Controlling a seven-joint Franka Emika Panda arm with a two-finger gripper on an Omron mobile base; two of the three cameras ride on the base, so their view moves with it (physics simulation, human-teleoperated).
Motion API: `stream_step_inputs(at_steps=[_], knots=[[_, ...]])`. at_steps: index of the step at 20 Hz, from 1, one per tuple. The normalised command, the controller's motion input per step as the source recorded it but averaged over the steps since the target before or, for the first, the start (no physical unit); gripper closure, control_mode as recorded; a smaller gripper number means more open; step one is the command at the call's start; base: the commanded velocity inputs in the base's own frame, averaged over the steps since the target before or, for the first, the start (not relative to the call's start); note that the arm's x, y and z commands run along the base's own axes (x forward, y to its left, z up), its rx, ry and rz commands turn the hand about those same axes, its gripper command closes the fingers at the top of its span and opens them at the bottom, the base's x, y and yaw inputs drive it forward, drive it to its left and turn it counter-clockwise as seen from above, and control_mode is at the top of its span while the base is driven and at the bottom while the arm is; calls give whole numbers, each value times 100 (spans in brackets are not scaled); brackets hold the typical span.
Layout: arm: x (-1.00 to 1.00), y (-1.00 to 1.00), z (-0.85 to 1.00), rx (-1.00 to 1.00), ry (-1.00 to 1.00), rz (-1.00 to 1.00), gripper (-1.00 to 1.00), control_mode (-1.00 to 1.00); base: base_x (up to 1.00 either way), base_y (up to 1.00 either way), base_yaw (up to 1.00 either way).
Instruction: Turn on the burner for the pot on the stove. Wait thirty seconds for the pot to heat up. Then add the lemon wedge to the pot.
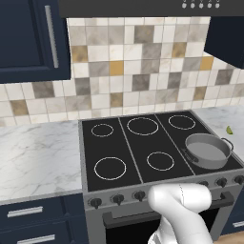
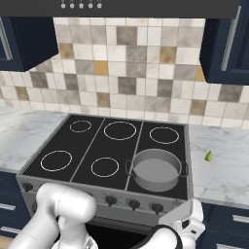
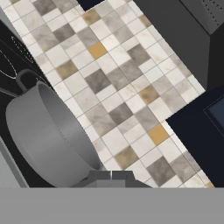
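pot (image 3: 48, 135) just past fingers (image 3: 98, 177), no contact seen.

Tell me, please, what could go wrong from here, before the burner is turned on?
1. The knobs stand close together in one row, so the gripper might turn one for another burner, not the pot's.
2. The lemon wedge is tiny on the marble counter; grasping it may fail.
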Motion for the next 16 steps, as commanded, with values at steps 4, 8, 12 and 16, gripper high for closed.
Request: stream_step_inputs(at_steps=[4,8,12,16], knots=[[0,0,0,0,0,0,100,-100,0,0,0],[0,0,0,0,0,0,100,-100,0,0,0],[0,0,0,0,0,0,100,-100,0,0,0],[0,0,0,0,0,0,100,-100,0,0,0]])
